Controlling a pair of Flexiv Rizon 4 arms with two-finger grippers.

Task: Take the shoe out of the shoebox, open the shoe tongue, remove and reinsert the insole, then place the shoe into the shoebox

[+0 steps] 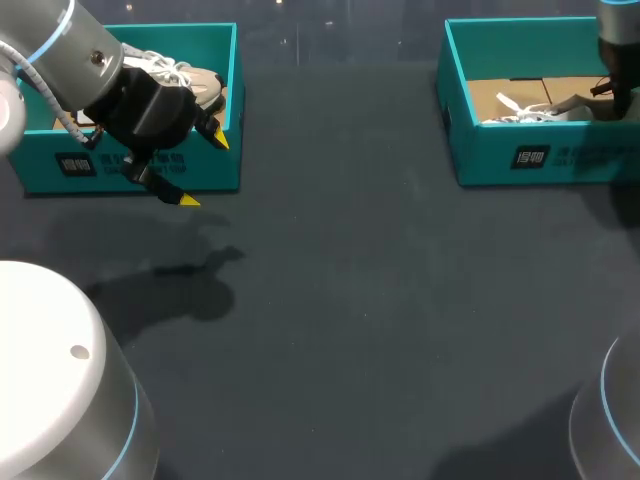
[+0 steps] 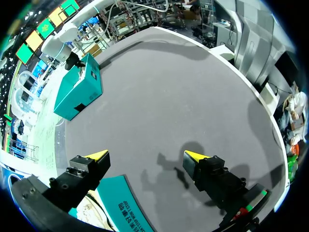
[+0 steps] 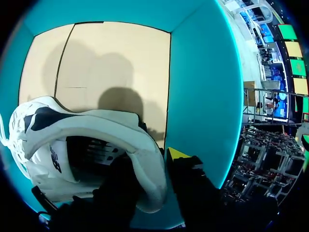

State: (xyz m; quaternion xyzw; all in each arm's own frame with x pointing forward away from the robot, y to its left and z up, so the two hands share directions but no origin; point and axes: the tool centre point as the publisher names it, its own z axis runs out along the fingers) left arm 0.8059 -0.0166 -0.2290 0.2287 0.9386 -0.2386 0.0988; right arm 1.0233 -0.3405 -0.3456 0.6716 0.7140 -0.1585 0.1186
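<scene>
White shoe (image 3: pixel 87 130) inside the teal shoebox (image 1: pixel 540 160) at the far right, heel collar between the fingers of the right gripper (image 3: pixel 147 166), one inside, one outside. Far left: left gripper (image 2: pixel 145 157) with fingers spread wide, holding nothing, above the table (image 1: pixel 350 300) in front of a second box (image 1: pixel 200 165) with another shoe (image 1: pixel 185 80).

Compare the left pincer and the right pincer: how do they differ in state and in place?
1. The left pincer is open and holds nothing; the right pincer is partly open around the heel rim of the white shoe.
2. The left pincer hangs outside the left shoebox, by its front wall; the right pincer is down inside the right shoebox.
Both have yellow tips.
</scene>
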